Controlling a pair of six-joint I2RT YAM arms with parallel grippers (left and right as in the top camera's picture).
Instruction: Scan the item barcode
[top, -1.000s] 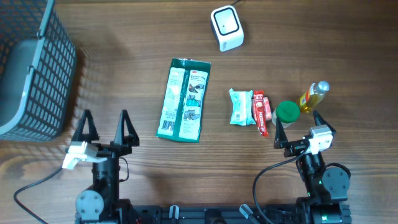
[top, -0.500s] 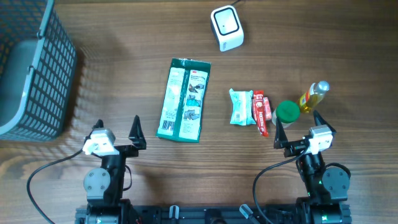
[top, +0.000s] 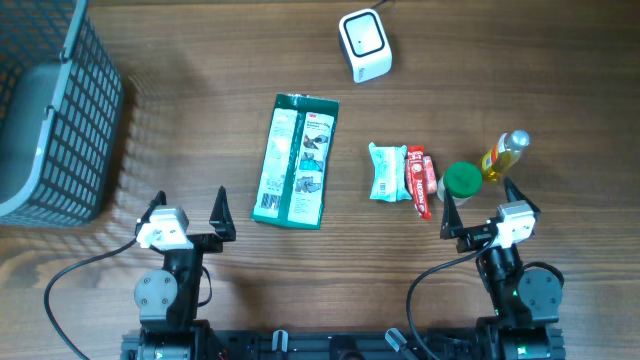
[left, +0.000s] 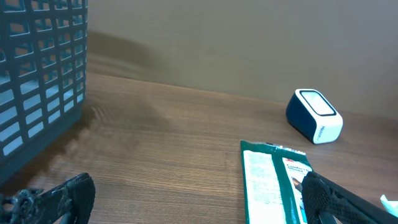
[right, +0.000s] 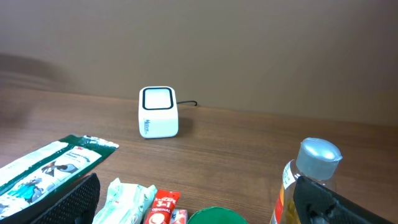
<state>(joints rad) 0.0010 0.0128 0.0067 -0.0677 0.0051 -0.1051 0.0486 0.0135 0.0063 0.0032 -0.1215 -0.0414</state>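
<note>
The barcode scanner (top: 364, 45), a small white box with a dark window, stands at the far middle of the table and also shows as scanner (left: 314, 116) and scanner (right: 157, 112). The items lie nearer: a flat green package (top: 295, 160), a pale green wipes pack (top: 386, 172), a red sachet (top: 419, 180), a green-lidded jar (top: 461, 180) and a yellow bottle (top: 504, 155). My left gripper (top: 188, 205) is open, just left of the green package (left: 273, 183). My right gripper (top: 480, 200) is open, just short of the jar and the bottle (right: 308, 180). Neither holds anything.
A dark mesh basket (top: 50, 110) fills the far left corner and rises at the left of the left wrist view as basket (left: 37, 81). The scanner's cable runs off the far edge. Bare wood lies between the basket and the green package.
My left gripper has shifted right, toward the green package, and slightly back toward its base, then held still. The right arm and the items have not moved.
</note>
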